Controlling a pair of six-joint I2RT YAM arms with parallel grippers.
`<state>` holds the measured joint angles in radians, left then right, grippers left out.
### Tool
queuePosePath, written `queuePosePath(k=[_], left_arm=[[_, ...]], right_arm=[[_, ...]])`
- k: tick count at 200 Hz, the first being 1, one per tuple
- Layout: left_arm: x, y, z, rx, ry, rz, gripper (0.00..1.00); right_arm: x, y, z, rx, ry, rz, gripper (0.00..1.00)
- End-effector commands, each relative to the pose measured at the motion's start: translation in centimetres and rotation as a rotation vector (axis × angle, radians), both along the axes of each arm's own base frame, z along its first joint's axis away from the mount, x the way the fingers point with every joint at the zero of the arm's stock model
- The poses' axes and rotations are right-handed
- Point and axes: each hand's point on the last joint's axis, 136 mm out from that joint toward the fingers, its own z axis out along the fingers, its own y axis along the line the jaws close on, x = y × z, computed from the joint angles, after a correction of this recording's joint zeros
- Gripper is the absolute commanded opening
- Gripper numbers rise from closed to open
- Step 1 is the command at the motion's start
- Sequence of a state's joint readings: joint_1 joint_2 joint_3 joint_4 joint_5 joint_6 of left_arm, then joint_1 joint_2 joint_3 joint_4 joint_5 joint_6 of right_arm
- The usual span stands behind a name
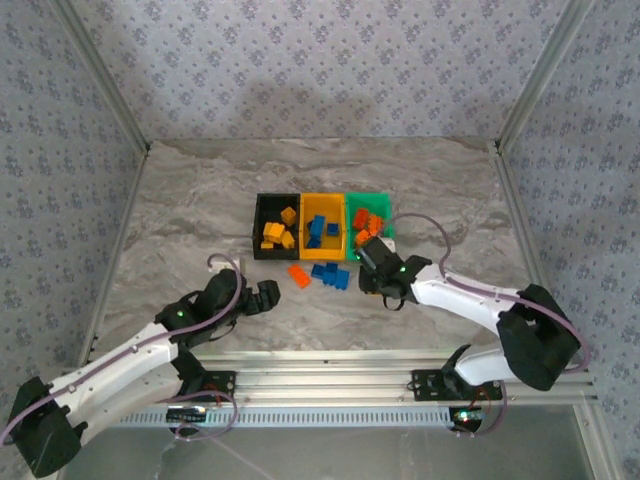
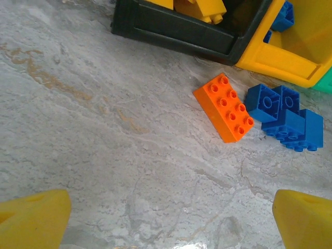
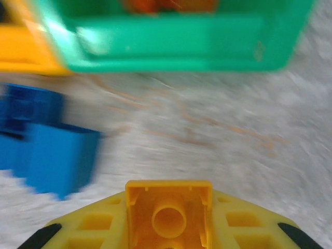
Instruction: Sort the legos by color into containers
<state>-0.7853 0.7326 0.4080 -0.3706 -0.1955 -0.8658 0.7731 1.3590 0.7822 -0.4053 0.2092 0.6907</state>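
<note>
Three containers stand in a row: a black one [image 1: 258, 226] with yellow-orange legos, a yellow-orange one [image 1: 322, 255] with blue legos, and a green one [image 1: 370, 196] with red-orange legos. On the table in front lie a red-orange lego [image 1: 298, 275] [image 2: 224, 107] and a clump of blue legos [image 1: 330, 273] [image 2: 284, 117] [image 3: 49, 140]. My right gripper [image 1: 370, 262] [image 3: 169, 223] is shut on a yellow-orange lego [image 3: 169, 210], hollow underside toward the camera, just in front of the green container [image 3: 176, 46]. My left gripper [image 1: 268, 295] [image 2: 168, 223] stands open over bare table, short of the red-orange lego.
The marble table [image 1: 200, 200] has free room to the left, right and behind the containers. Aluminium frame rails [image 1: 330, 382] run along the near edge, and patterned walls close in the sides and back. The black container's corner [image 2: 176, 32] and the yellow-orange one [image 2: 280, 57] lie beyond my left fingers.
</note>
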Motion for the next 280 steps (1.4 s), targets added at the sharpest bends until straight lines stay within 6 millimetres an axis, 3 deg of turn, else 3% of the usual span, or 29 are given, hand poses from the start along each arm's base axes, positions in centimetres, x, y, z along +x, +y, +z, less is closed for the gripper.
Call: queuePosePath(k=[1,19,30,34,47,78,111,150,173,186,200,226,249,280], left_arm=[[-0.1,1.5,-0.2,0.029,-0.007,0.048,1.0],[-0.3,2.2,-0.4,0.027,-0.004,0.076,1.0],[-0.4,2.5,-0.4,0.02,-0.002,0.085,1.0],[-0.4,2.5,-0.4,0.02,-0.002,0.086,1.0],[-0.6,2.7,-0.4,0.02,-0.001,0.084,1.0],[-0.9,2.7,-0.3,0.02,0.01,0.072,1.0],[-1.0,2.7,-0.1,0.015,0.011,0.065,1.0],[-1.0,2.7,0.3,0.012,0.001,0.057,1.0],[-1.0,2.6,0.3,0.014,0.004,0.053,1.0],[-1.0,2.6,0.5,0.015,0.003,0.053,1.0],[-1.0,2.7,0.6,0.016,0.001,0.052,1.0],[-0.9,2.4,1.0,0.006,-0.006,0.046,1.0],[-0.7,2.2,1.4,0.002,-0.014,0.04,1.0],[-0.4,1.9,1.9,0.005,-0.019,0.032,1.0]], right_arm=[[1.4,5.1,5.6,0.094,-0.095,0.164,0.25],[3.0,9.1,7.8,0.116,-0.129,0.236,0.26],[4.0,11.1,8.0,0.119,-0.13,0.265,0.27],[4.8,12.3,9.2,0.141,-0.15,0.272,0.27],[6.4,14.7,9.7,0.152,-0.163,0.291,0.27],[9.9,19.0,8.9,0.132,-0.159,0.31,0.29],[13.3,21.1,7.0,0.085,-0.158,0.285,0.3],[17.1,22.1,5.9,0.096,-0.196,0.239,0.34],[18.2,22.4,6.2,0.119,-0.213,0.231,0.5],[18.4,22.7,7.1,0.136,-0.234,0.237,0.61],[18.5,22.8,8.5,0.154,-0.26,0.244,0.66],[17.4,22.6,11.7,0.184,-0.304,0.254,0.69],[15.3,21.4,14.4,0.229,-0.332,0.24,0.71],[11.2,17.7,14.2,0.254,-0.307,0.18,0.72]])
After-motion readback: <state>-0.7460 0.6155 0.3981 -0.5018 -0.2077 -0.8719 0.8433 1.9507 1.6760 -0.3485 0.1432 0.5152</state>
